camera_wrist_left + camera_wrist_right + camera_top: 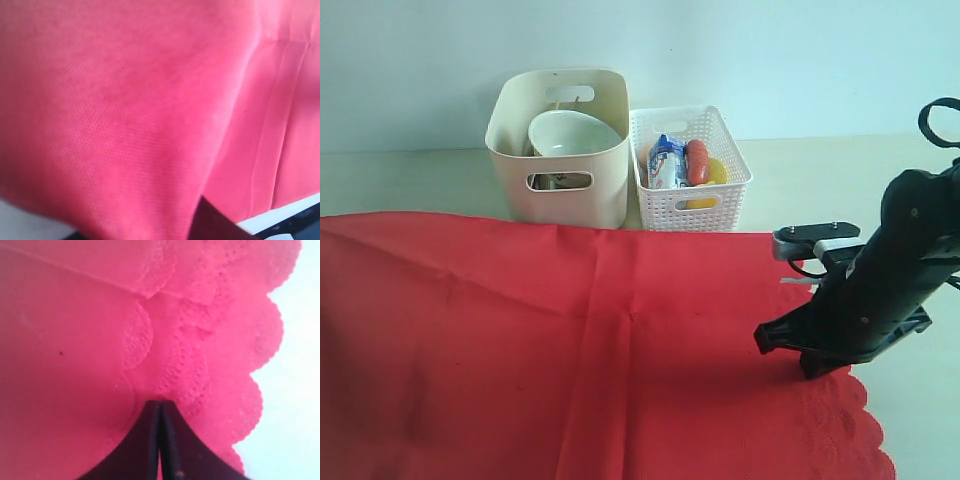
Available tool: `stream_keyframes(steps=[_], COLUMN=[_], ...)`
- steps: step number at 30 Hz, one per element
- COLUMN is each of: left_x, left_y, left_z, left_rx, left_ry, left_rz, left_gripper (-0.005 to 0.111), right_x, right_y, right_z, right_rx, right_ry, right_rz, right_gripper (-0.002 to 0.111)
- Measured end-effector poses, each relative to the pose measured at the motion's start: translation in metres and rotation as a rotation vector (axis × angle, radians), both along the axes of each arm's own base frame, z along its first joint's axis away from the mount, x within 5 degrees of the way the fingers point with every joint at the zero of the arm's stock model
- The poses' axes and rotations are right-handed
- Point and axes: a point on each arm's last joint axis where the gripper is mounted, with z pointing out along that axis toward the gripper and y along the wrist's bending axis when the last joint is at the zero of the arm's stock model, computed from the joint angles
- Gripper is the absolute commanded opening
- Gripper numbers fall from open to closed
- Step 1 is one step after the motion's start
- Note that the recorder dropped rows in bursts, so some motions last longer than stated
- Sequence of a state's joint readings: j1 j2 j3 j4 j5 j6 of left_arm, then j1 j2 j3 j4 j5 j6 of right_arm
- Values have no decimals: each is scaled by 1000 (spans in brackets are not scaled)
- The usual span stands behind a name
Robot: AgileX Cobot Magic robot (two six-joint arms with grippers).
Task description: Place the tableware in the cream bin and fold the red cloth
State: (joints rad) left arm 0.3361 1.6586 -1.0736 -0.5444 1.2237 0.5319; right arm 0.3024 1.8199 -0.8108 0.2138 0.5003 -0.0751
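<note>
The red cloth (570, 350) covers most of the table, its scalloped edge at the front right. My right gripper (785, 350) is down on that right side. In the right wrist view its jaws (160, 402) are shut on a bunched fold of the red cloth (75, 340) by the scallops. In the left wrist view the red cloth (125, 100) hangs close across the picture and hides the jaws, except for one dark finger (216, 226). The cream bin (582, 195) stands at the back with a white bowl (570, 135) tilted inside. Other tableware is mostly hidden.
A white lattice basket (692, 205) stands right of the bin, holding a blue-and-white bag (666, 160), a sausage (697, 160) and a yellow lemon (716, 172). Bare pale table (840, 180) shows behind and right of the cloth.
</note>
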Motion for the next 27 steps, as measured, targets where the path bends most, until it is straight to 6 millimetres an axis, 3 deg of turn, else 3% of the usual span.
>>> stream_keyframes(steps=[6,11,27], left_x=[-8,-8,-2], left_y=[-4,-13,-102], left_z=[24,31,42], left_rx=[4,-19,-220], left_ry=[-65,-91,-131], left_rz=[36,30,-156], left_gripper=[0,0,0], right_x=[5,6,7], right_y=[2,3,4], right_z=[-6,-6,-7], right_rx=[3,9,29], right_ry=[12,6,4], right_rz=[-10,-17,-43], right_gripper=[0,0,0])
